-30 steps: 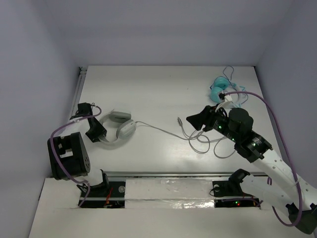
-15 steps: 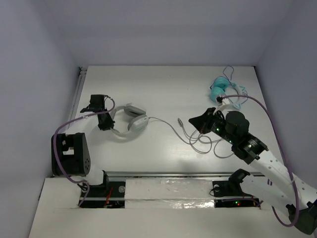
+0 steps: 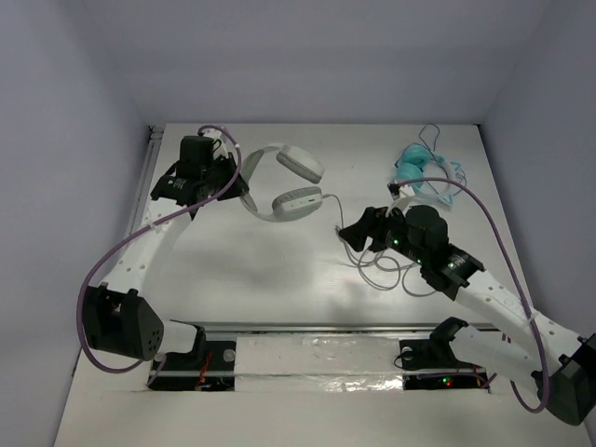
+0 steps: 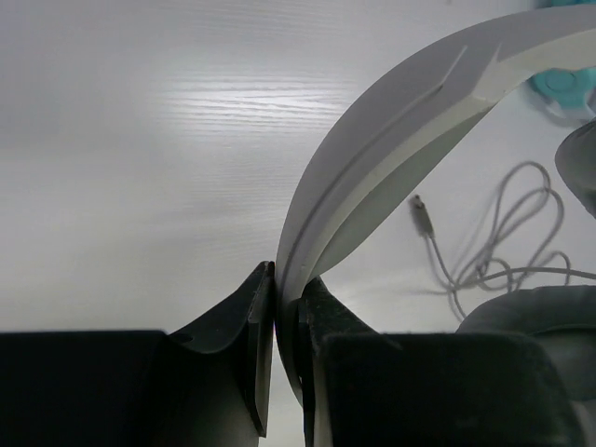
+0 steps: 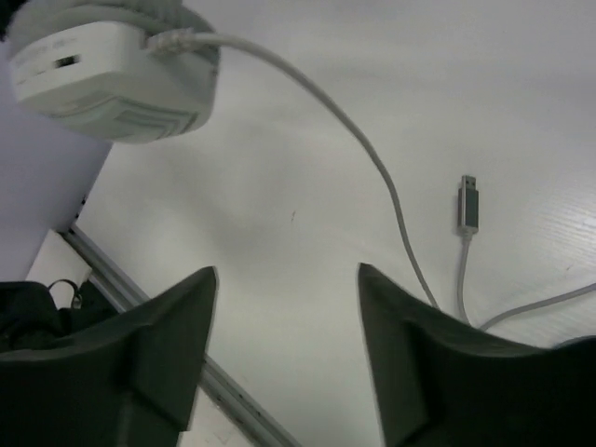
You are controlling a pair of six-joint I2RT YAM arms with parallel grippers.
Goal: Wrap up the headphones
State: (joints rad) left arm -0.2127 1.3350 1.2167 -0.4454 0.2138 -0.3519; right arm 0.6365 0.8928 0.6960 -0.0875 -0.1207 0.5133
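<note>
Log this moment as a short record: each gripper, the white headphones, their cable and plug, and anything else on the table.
left gripper: shut on the headband of the white headphones
right gripper: open, empty, near the plug
white headphones: appear lifted off the table
cable: runs from one ear cup to loose loops on the table, not wrapped
plug: lying free on the table
other: teal headphones, far right
</note>
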